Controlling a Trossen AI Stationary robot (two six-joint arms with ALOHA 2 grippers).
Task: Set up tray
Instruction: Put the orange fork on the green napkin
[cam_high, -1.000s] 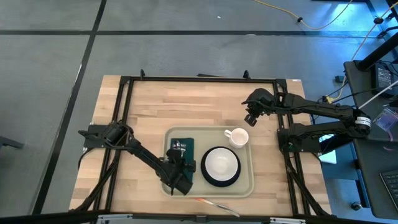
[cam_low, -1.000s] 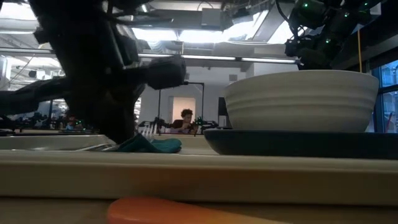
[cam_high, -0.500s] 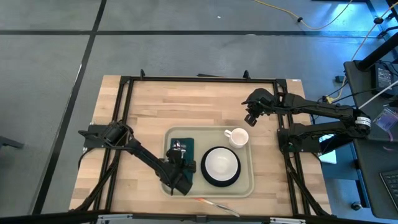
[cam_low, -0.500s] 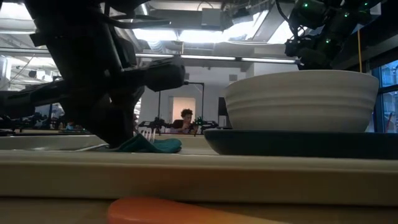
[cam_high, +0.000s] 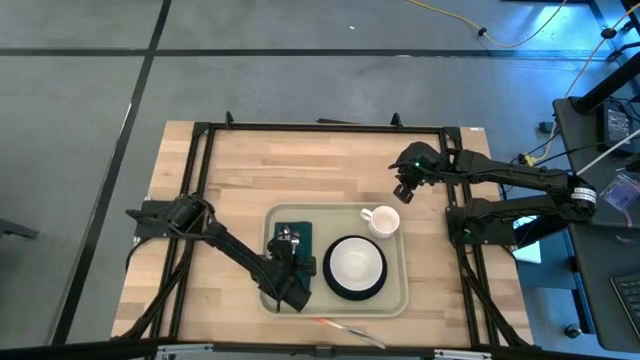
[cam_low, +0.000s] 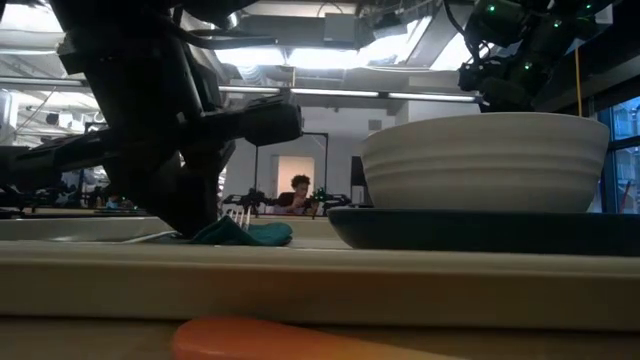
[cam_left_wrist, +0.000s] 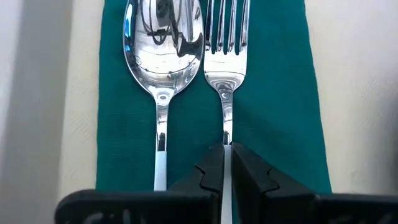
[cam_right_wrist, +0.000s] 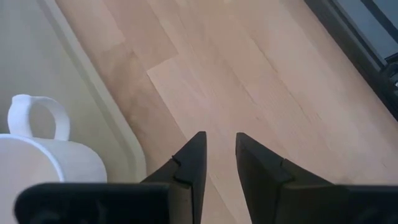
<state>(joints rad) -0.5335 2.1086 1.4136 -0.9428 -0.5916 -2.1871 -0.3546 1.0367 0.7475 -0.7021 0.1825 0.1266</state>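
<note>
The beige tray (cam_high: 400, 296) lies on the wooden table near its front edge. On its left part lies a dark green napkin (cam_high: 297, 236) with a spoon (cam_left_wrist: 163, 56) and a fork (cam_left_wrist: 226, 56) side by side on it. My left gripper (cam_left_wrist: 227, 157) is at the near end of the napkin, shut on the fork's handle. A white bowl (cam_high: 355, 262) sits on a dark plate (cam_low: 480, 230) on the tray, and a white mug (cam_high: 381, 220) stands at the tray's far right corner. My right gripper (cam_high: 402, 190) hangs open above bare wood beyond that corner. My left gripper pinches the fork's handle (cam_left_wrist: 227, 138) between its two fingers, about midway along the fork. The fingers come from the table's near side, slanting down, and point along the handle. The fork lies flat on the napkin, tines toward the far edge.
An orange-handled utensil (cam_high: 340, 327) lies on the table just in front of the tray. A black frame (cam_high: 320, 128) runs round the tabletop. Bare wood (cam_high: 300, 170) stretches between the tray and the far edge.
</note>
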